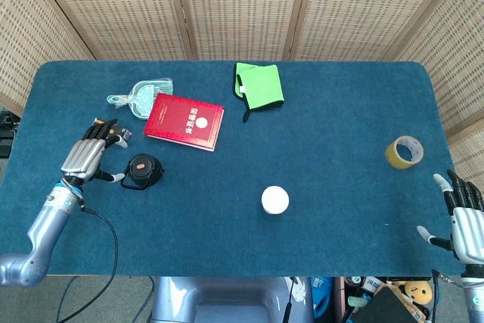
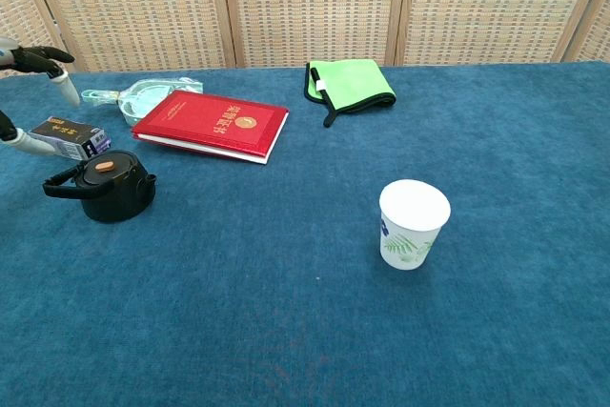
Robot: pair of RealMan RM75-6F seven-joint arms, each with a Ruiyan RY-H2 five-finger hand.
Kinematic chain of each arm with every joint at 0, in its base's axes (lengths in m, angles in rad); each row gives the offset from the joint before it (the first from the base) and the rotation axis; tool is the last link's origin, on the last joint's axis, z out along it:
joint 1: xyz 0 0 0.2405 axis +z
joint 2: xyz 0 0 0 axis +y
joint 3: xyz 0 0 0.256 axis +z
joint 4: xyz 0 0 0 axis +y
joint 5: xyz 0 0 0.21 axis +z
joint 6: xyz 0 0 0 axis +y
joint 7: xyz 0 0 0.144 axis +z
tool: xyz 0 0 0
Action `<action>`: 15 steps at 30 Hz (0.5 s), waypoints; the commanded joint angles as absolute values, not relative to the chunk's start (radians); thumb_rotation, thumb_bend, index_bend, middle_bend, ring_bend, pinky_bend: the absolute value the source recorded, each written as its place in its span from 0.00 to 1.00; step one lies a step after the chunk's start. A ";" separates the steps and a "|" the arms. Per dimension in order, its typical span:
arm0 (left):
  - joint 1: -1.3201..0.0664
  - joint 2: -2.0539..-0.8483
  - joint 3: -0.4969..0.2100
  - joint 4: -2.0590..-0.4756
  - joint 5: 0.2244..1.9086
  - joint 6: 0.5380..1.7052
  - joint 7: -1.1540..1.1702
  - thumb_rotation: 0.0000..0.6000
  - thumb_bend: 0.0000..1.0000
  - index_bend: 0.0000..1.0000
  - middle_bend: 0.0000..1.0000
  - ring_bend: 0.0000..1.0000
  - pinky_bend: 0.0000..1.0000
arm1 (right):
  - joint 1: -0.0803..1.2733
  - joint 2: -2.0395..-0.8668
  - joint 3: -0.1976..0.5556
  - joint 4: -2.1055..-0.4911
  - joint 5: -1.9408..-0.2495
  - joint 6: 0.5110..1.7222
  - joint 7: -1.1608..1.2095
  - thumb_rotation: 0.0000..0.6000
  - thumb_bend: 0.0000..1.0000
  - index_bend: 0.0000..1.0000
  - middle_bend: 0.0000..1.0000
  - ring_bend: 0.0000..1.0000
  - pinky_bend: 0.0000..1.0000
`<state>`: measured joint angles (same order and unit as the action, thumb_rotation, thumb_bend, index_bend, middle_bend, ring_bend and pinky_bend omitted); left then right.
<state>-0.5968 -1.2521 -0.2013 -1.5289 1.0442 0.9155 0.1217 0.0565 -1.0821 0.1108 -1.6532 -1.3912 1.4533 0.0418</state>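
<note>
My left hand (image 1: 89, 158) hovers open at the table's left side, fingers spread, holding nothing. It sits just left of a black teapot (image 1: 142, 172), with its thumb tip close to the pot's handle, and over part of a small dark box (image 1: 117, 134). In the chest view only the fingers of the left hand (image 2: 36, 55) show at the left edge, above the box (image 2: 67, 137) and the teapot (image 2: 107, 186). My right hand (image 1: 465, 218) hangs open off the table's near right corner, touching nothing.
A red book (image 1: 184, 120) lies beside a clear plastic item (image 1: 140, 96) at the back left. A green cloth (image 1: 259, 85) lies folded at the back centre. A white paper cup (image 1: 275, 200) stands mid-table, and a tape roll (image 1: 404, 152) lies at the right.
</note>
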 commanded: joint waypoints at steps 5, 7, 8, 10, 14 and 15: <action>-0.655 -1.314 -0.216 -1.556 0.834 0.937 0.308 1.00 0.24 0.41 0.00 0.00 0.00 | 0.061 -1.078 0.113 -1.646 -1.383 1.440 0.057 1.00 0.00 0.00 0.00 0.00 0.00; -0.664 -1.318 -0.214 -1.565 0.792 0.945 0.342 1.00 0.27 0.41 0.00 0.00 0.00 | 0.062 -1.077 0.112 -1.645 -1.382 1.436 0.060 1.00 0.00 0.00 0.00 0.00 0.00; -0.668 -1.323 -0.214 -1.568 0.772 0.951 0.358 1.00 0.28 0.41 0.00 0.00 0.00 | 0.063 -1.077 0.112 -1.645 -1.382 1.434 0.061 1.00 0.00 0.00 0.00 0.00 0.00; -0.676 -1.334 -0.214 -1.572 0.737 0.964 0.382 1.00 0.32 0.42 0.00 0.00 0.00 | 0.063 -1.076 0.113 -1.645 -1.383 1.433 0.064 1.00 0.00 0.00 0.00 0.00 0.00; -0.690 -1.355 -0.212 -1.575 0.693 0.971 0.404 1.00 0.35 0.43 0.00 0.00 0.00 | 0.066 -1.075 0.112 -1.642 -1.380 1.426 0.071 1.00 0.00 0.00 0.00 0.00 0.00; -0.693 -1.361 -0.211 -1.575 0.689 0.973 0.407 1.00 0.35 0.43 0.00 0.00 0.00 | 0.066 -1.075 0.112 -1.641 -1.379 1.424 0.072 1.00 0.00 0.00 0.00 0.00 0.00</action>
